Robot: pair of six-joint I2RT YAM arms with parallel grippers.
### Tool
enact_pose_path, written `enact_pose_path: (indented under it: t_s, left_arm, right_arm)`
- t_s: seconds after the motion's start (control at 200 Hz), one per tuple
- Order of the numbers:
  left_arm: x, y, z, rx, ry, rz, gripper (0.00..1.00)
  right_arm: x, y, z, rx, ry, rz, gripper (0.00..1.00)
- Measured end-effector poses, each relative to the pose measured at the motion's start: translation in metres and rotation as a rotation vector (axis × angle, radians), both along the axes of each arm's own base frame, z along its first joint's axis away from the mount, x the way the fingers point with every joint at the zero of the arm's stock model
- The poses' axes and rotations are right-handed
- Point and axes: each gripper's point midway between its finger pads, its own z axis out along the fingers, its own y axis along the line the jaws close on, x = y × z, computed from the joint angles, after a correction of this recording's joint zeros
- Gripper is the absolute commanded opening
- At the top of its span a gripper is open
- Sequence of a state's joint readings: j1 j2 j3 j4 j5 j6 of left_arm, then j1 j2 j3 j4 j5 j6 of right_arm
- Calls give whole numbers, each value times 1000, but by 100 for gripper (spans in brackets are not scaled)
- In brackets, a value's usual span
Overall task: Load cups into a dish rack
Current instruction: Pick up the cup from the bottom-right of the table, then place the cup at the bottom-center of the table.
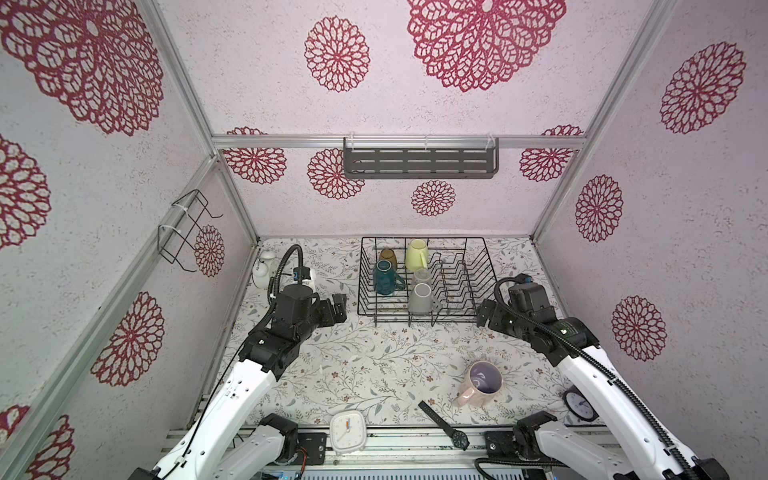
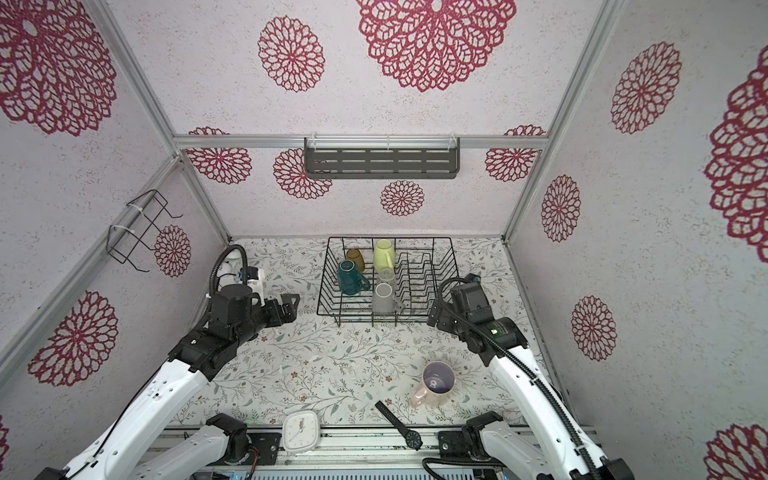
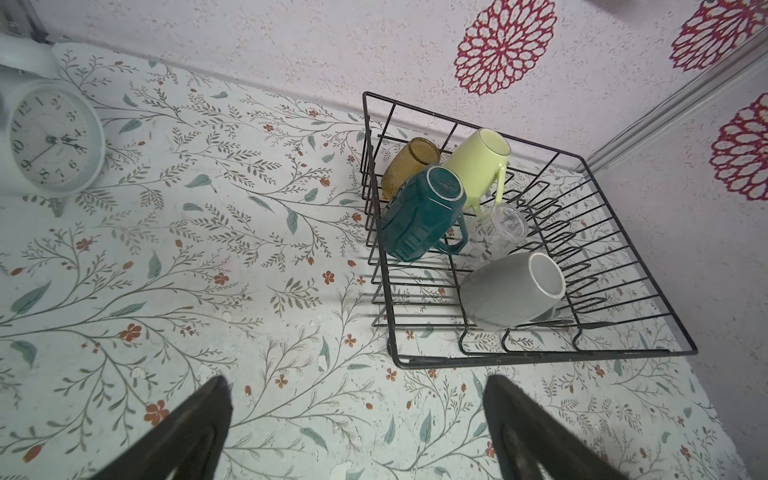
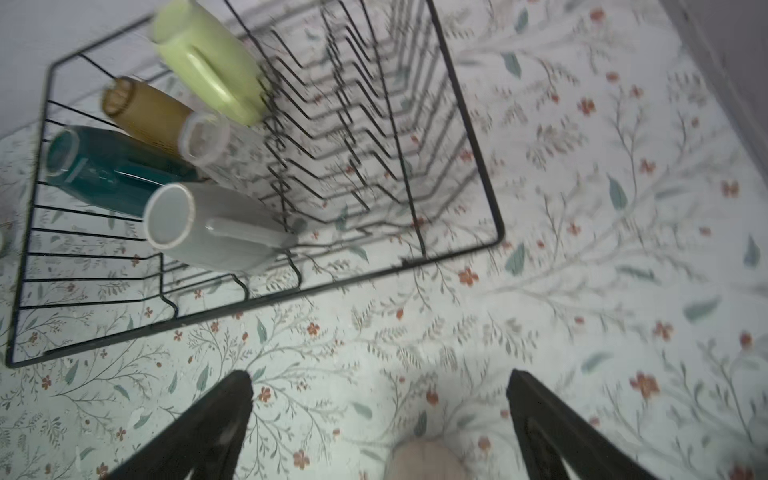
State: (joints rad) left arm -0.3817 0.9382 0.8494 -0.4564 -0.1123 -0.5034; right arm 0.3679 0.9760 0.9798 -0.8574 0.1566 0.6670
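Observation:
The black wire dish rack point(image 1: 482, 274) stands at the back of the table. Five cups sit in its left half: amber tumbler point(image 1: 387, 254), lime-green mug point(image 1: 416, 254), teal mug point(image 1: 384, 277), clear glass point(image 1: 421, 275) and grey mug point(image 1: 420, 298). A pink mug point(image 1: 482, 383) stands upright on the table at the front right, and its edge point(image 4: 428, 459) shows below my right gripper point(image 4: 380, 382). That gripper point(image 1: 484, 316) hangs open and empty by the rack's front right corner. My left gripper point(image 1: 338, 305) is open and empty left of the rack point(image 3: 540, 359).
A white square clock point(image 1: 348, 430), a black wristwatch point(image 1: 444, 424) and a black round clock point(image 1: 579, 405) lie along the front edge. A white alarm clock point(image 3: 50, 141) stands at the back left. A grey slotted shelf point(image 1: 419, 162) and a wire holder point(image 1: 187, 228) hang on the walls.

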Motion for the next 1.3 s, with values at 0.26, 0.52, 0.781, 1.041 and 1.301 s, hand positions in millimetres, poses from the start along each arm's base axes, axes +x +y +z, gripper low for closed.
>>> enact_pose_path:
  t_s: [0.26, 0.52, 0.781, 1.041, 1.301]
  left_arm:
    - [4, 7, -1, 22, -26, 42, 99]
    - [8, 10, -5, 50, -21, 58, 98]
    - [10, 11, -4, 62, -23, 61, 98]
    - [6, 14, -5, 65, -10, 69, 98]
    - [-21, -20, 12, -47, -48, -153, 94]
  right_arm:
    - [-73, -12, -53, -9, 392, -77, 89]
    - [-102, -4, -74, 28, 519, -14, 57]
    - [-106, 2, -94, 16, 586, 70, 8]
    - [-84, 44, -99, 161, 502, 184, 0]
    - [-70, 96, -97, 201, 468, 356, 0]
